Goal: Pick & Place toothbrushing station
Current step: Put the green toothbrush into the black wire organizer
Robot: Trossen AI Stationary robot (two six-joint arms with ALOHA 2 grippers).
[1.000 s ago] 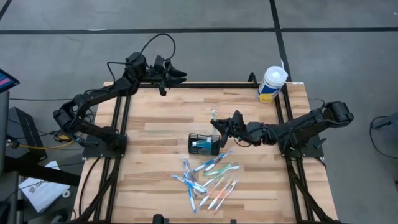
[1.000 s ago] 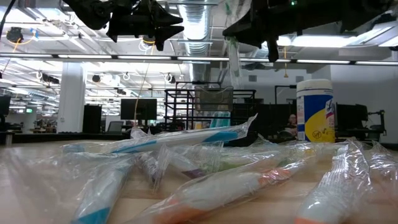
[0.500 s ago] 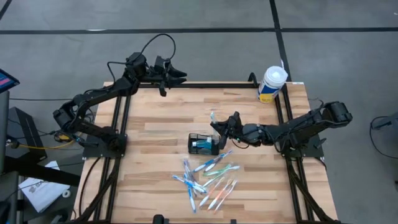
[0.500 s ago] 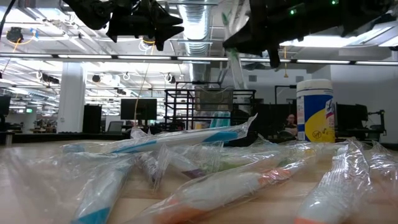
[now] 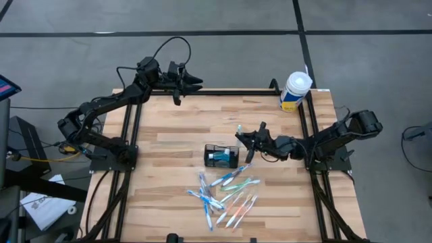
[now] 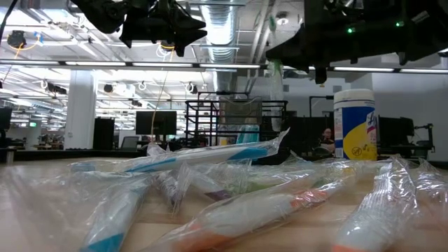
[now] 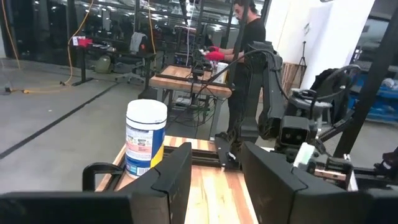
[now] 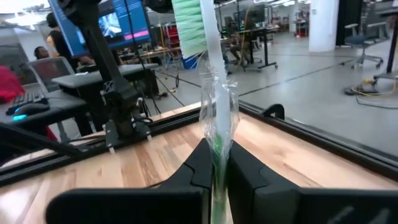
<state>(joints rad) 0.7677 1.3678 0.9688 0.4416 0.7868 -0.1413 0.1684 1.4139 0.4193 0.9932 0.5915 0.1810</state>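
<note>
The black wire-mesh caddy (image 5: 221,156) stands at mid-table with a blue item inside. My right gripper (image 5: 241,138) is just beyond its far right corner, above the table, and is shut on a wrapped toothbrush (image 8: 208,74) with green bristles (image 8: 188,25). The toothbrush also shows in the low view (image 6: 274,73). A pile of several wrapped toothbrushes (image 5: 226,192) lies near the caddy, toward the table's near edge. My left gripper (image 5: 196,79) waits open over the table's far edge; its fingers show apart in the left wrist view (image 7: 216,180). My right gripper pinches the toothbrush's wrapped handle (image 8: 217,152) between its two fingers, through the clear plastic sleeve. The fingers come about level from the table's right side and lie across the handle. The toothbrush is lifted clear, standing steeply with its bristle end away from the fingers.
A white tub with a yellow-blue label (image 5: 295,91) stands at the table's far right corner. Black frame rails (image 5: 131,135) run along the table's left and right sides. In the left wrist view a person (image 7: 245,56) stands at a bench beyond the table.
My right gripper has moved a little toward the table's right edge, carrying the wrapped toothbrush, which stays lifted clear of the table and has tilted slightly. The caddy and the pile have stayed where they were.
</note>
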